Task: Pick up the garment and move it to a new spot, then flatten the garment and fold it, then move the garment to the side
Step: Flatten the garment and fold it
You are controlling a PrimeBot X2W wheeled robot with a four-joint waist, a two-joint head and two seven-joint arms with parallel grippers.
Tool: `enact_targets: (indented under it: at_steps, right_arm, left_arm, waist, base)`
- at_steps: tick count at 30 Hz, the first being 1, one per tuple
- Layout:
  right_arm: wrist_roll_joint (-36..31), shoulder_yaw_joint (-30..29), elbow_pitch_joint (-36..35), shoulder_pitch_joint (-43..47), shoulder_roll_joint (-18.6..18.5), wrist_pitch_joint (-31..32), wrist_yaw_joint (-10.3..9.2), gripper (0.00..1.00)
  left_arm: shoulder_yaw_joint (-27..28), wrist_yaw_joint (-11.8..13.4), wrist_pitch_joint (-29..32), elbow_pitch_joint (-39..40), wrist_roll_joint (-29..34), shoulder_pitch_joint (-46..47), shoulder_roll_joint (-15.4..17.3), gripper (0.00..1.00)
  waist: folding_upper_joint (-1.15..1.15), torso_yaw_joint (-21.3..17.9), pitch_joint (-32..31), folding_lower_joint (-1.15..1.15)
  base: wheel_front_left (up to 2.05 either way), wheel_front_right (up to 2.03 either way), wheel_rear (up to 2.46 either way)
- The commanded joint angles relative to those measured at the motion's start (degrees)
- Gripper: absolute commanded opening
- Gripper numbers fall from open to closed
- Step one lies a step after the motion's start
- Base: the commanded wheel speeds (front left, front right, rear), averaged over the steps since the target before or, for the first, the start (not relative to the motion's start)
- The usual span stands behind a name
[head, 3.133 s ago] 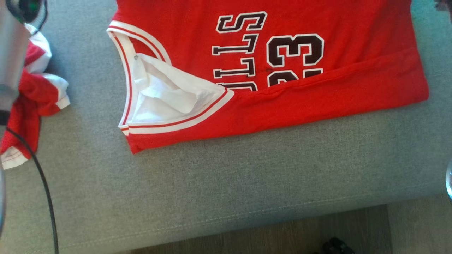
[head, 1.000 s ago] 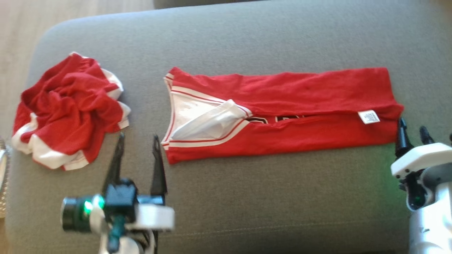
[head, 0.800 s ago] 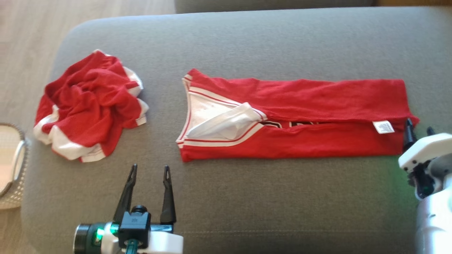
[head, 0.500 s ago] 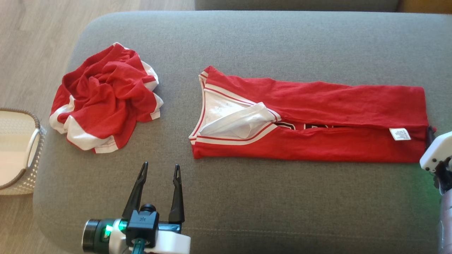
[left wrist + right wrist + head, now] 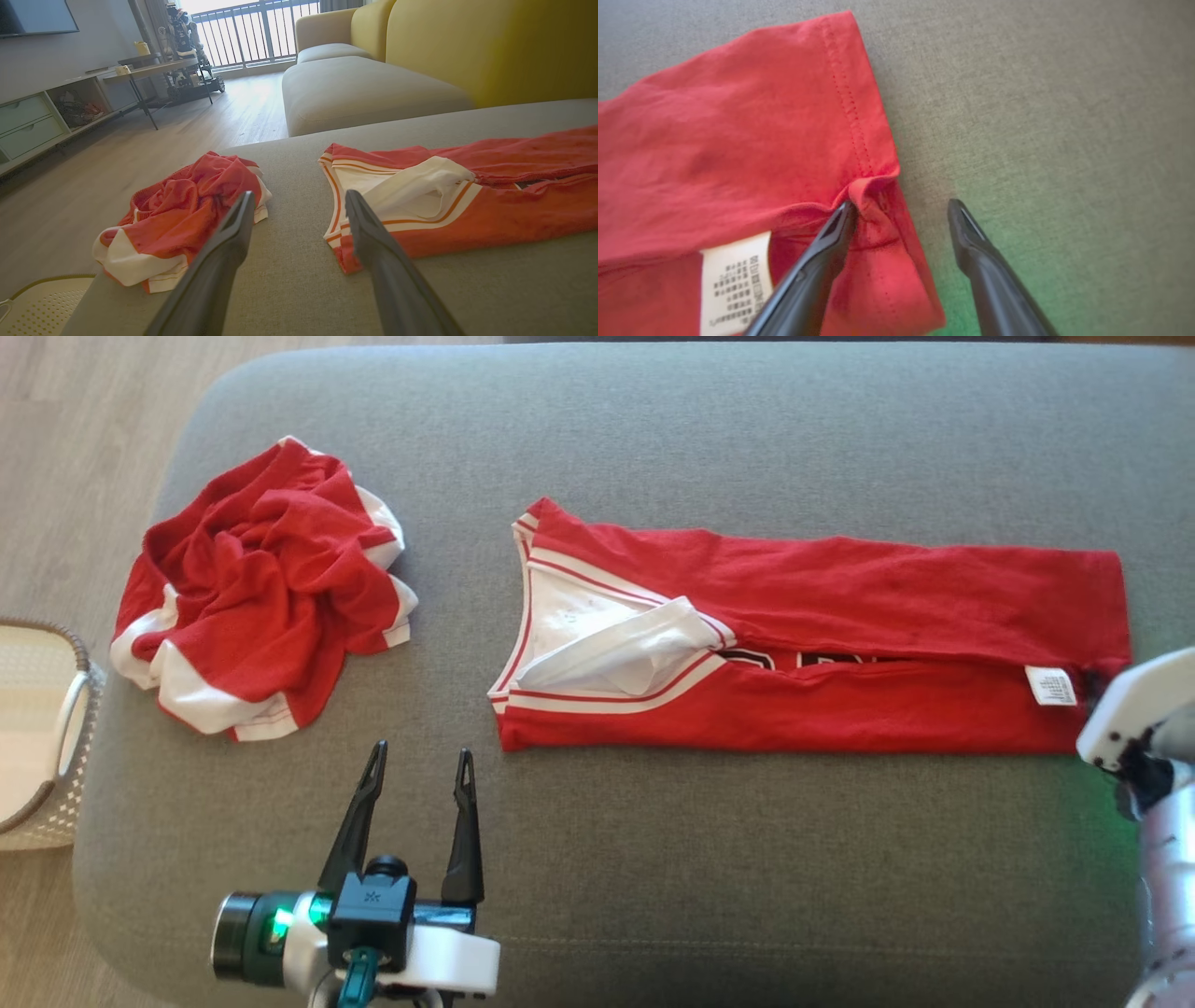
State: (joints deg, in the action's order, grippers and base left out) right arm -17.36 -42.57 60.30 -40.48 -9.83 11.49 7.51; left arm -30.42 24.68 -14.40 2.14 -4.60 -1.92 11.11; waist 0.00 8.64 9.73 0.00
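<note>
while the garment (image 5: 840, 616) lies as a long strip across the grey cushion (image 5: 653, 896), folding seems midway.
next likely means bringing its 3 o'clock hem (image 5: 852, 107) toward the 9 o'clock collar (image 5: 597, 581). right pincer (image 5: 902, 204) spread, one finger (image 5: 826, 242) touching that hem, gripping nothing; left pincer (image 5: 422, 758) spread, empty, at 7 o'clock.

Soft matt red cloth garment (image 5: 887, 588) on coarse grey woven cushion (image 5: 653, 877), wood-plank floor (image 5: 75, 429).
</note>
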Motion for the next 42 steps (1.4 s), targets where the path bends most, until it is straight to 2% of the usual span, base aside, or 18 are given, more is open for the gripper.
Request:
enact_targets:
  at_steps: [1,2,3,6,13,20,26,31,37,42]
  right_arm:
    - [-0.6,0.9,0.6,-1.9,1.2,1.2,-0.02,1.00]
    - [-0.4,0.8,1.5,-2.3,1.6,1.6,-0.02,0.98]
    - [-0.3,0.8,2.3,-2.7,1.8,2.0,-0.02,0.87]
    - [0.2,1.1,4.4,-3.6,2.1,2.4,-0.02,0.00]
    - [1.7,1.4,5.8,-4.9,1.0,-0.8,-0.02,0.00]
    - [0.9,-0.3,3.2,-7.6,-1.3,-5.5,-0.02,0.00]
    - [-1.8,2.1,1.4,-11.1,-2.6,-6.3,-0.02,0.00]
    - [-3.3,4.0,-0.3,-13.3,-5.0,-6.5,-0.02,0.00]
    - [-0.3,7.9,0.6,-17.1,-1.8,-6.8,-0.02,0.00]
    - [5.8,15.2,2.7,-20.3,4.1,-7.6,-0.02,0.00]
  left_arm:
    - [2.5,-0.4,-0.6,1.7,0.6,1.7,-0.3,1.00]
    - [2.6,-0.6,-0.6,1.7,0.7,1.7,-0.5,1.00]
    - [2.7,-0.7,-0.6,1.7,0.8,1.7,-0.6,1.00]
    - [3.1,-1.2,-0.6,1.7,1.1,1.8,-1.1,1.00]
    - [3.9,-1.9,-0.6,2.0,1.5,1.8,-1.8,1.00]
    - [5.0,-3.5,-0.6,2.1,2.0,2.3,-1.9,1.00]
    - [5.3,-4.1,-0.6,2.0,2.8,3.3,-2.1,1.00]
    - [5.3,-4.2,-0.6,1.6,2.9,3.1,-2.6,1.00]
    - [6.0,-4.5,-0.6,0.7,2.4,2.8,-2.9,1.00]
    - [6.4,-4.6,-0.6,0.1,2.2,1.5,-3.2,1.00]
  waist:
    - [0.00,-0.4,0.1,0.00]
    - [0.00,-0.5,0.2,0.00]
    - [0.00,-0.6,0.3,0.00]
    - [0.00,-0.9,0.4,0.00]
    - [0.00,-1.2,1.0,0.00]
    - [0.00,-4.4,2.4,0.00]
    - [0.00,-7.9,2.5,0.00]
    - [0.00,-9.1,2.0,0.00]
    - [0.00,-8.2,0.9,0.00]
    - [0.00,-6.7,-1.4,0.00]
  base:
    - [0.00,0.00,0.00]
    - [0.00,0.00,0.00]
    - [0.00,0.00,0.00]
    - [0.00,0.00,0.00]
    - [0.00,0.00,0.00]
    - [0.00,0.00,0.00]
    - [0.00,0.00,0.00]
    - [0.00,0.00,0.00]
    - [0.00,0.00,0.00]
    - [0.00,0.00,0.00]
